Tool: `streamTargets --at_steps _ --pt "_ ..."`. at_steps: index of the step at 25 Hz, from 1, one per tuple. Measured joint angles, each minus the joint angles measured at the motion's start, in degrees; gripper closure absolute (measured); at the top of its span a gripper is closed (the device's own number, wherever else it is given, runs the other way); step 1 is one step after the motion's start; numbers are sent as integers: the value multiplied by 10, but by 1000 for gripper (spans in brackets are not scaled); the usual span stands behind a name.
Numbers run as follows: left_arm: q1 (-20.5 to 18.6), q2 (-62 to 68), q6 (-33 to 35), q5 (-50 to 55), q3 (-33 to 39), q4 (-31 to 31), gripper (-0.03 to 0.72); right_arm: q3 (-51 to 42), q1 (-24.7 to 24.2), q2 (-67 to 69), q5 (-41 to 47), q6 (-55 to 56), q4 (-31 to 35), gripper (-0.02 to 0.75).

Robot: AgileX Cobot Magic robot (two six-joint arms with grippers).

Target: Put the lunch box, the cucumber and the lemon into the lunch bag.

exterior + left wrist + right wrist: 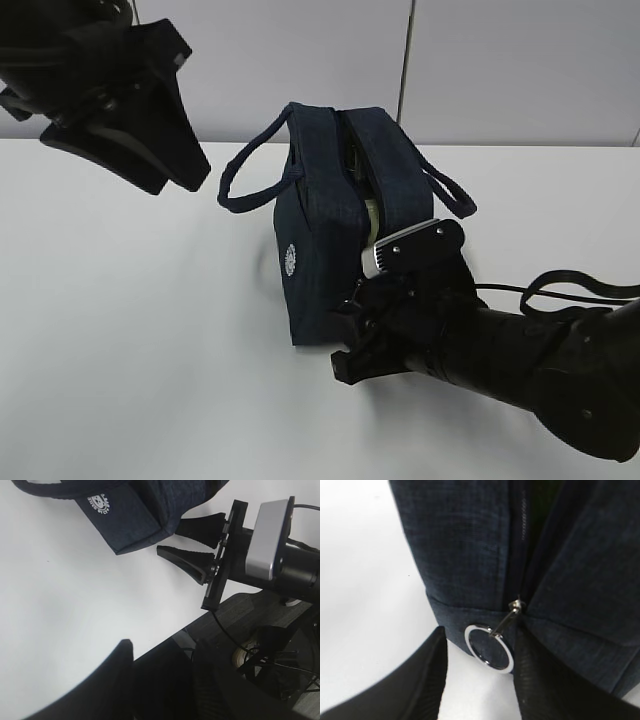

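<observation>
Exterior view: the lunch bag [325, 230] stands on the white counter [130, 330], its long axis running away from the camera, top zipper parted along most of its length. A pale green surface, probably the lunch box [370, 215], shows inside the opening; the cucumber and lemon cannot be made out.

The right hand [350, 335] sits at the bag's near end and is by far the nearer arm. Its fingers are parted and grip nothing. The metal ring pull [489, 647] hangs between them in the right wrist view.

The left hand [185, 175] hangs open and empty, well apart, above the counter to the bag's left.

Materials: the bag is boxy, woven navy fabric with soft loop handles [250, 180]; the ring is thin, smooth and bright.
</observation>
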State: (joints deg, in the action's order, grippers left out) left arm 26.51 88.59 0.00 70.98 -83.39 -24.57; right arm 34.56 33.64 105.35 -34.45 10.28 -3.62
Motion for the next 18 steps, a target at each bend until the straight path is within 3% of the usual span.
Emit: streamTargets --at_steps 18 --pt "0 0 0 0 0 -1 416 0 0 24 -37 0 -7 409"
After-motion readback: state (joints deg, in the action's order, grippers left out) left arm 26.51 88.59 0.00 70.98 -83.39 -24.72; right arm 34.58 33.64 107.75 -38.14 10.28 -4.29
